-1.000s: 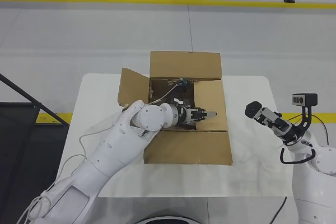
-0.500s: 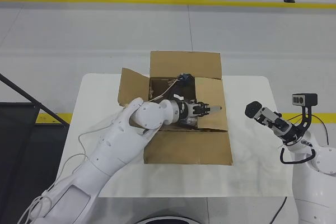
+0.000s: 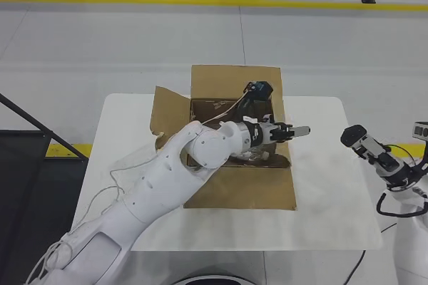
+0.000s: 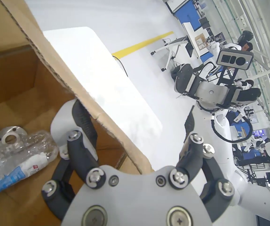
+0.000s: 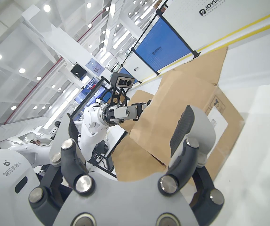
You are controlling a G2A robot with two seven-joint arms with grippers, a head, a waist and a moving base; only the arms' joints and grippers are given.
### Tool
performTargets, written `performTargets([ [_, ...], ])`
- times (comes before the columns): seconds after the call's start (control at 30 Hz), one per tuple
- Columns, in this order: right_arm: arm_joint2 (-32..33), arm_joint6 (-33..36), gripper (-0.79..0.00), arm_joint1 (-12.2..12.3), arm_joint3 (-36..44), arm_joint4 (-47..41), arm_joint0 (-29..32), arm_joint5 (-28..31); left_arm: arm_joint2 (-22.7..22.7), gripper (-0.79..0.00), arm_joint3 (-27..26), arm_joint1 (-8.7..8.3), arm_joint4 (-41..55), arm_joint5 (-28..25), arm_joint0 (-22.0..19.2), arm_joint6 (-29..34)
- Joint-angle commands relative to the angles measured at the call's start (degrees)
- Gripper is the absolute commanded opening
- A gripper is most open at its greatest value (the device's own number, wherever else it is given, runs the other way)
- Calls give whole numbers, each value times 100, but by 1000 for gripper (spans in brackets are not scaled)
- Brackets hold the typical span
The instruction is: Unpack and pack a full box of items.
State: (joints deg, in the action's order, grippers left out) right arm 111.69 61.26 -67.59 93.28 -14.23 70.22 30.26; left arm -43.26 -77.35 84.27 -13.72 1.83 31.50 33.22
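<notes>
An open cardboard box (image 3: 235,189) stands in the middle of the white table (image 3: 321,206). My left arm lies across the box, and its gripper (image 3: 299,132) is over the box's right flap (image 3: 279,114). In the left wrist view the left gripper (image 4: 135,114) is open, with the flap's edge (image 4: 55,66) running between its fingers, one inside the box and one outside. A clear plastic bottle (image 4: 19,158) and a metal flange (image 4: 7,137) lie on the box floor. My right gripper (image 3: 357,135) hangs open and empty beyond the table's right side, apart from the box (image 5: 184,90).
The box's front flap (image 3: 239,189), back flap (image 3: 235,82) and left flap (image 3: 170,110) fold outward. Bare table runs along the right side (image 3: 328,164) and front (image 3: 221,228). A dark frame (image 3: 21,117) stands left of the table.
My left gripper has moved right, from inside the box to the right flap, which now tilts up. My right arm has drawn back to the right, away from the box.
</notes>
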Motion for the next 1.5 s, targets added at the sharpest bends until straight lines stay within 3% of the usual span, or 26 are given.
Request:
performTargets([
  [0.0, 188, -174, 0, 32, -5, 132, 57, -22, 189, 0, 285, 119, 116, -81, -190, -145],
  [0.43, 253, -276, 0, 42, -8, 171, 94, -45, 1156, 0, 1949, 965, 615, -338, -1085, -712],
  [0.6, 502, -1223, 0, 47, 160, 600, 437, 15, 1371, 0, 2507, 1264, 768, -380, -1279, -673],
  [0.97, 706, -1540, 0, 125, 483, 568, 824, 107, 1536, 0, 3439, 1731, 901, -568, -1492, -509],
  [1.23, 634, -1794, 0, 176, 753, 762, 856, 95, 1283, 0, 3493, 1805, 887, -1004, -1552, -625],
  [1.33, 630, -1817, 0, 215, 923, 958, 754, -64, 1054, 0, 3154, 1709, 783, -1140, -1488, -719],
  [1.47, 534, -1664, 0, 284, 1246, 1212, 499, -286, 553, 0, 2367, 1426, 344, -1081, -1253, -855],
])
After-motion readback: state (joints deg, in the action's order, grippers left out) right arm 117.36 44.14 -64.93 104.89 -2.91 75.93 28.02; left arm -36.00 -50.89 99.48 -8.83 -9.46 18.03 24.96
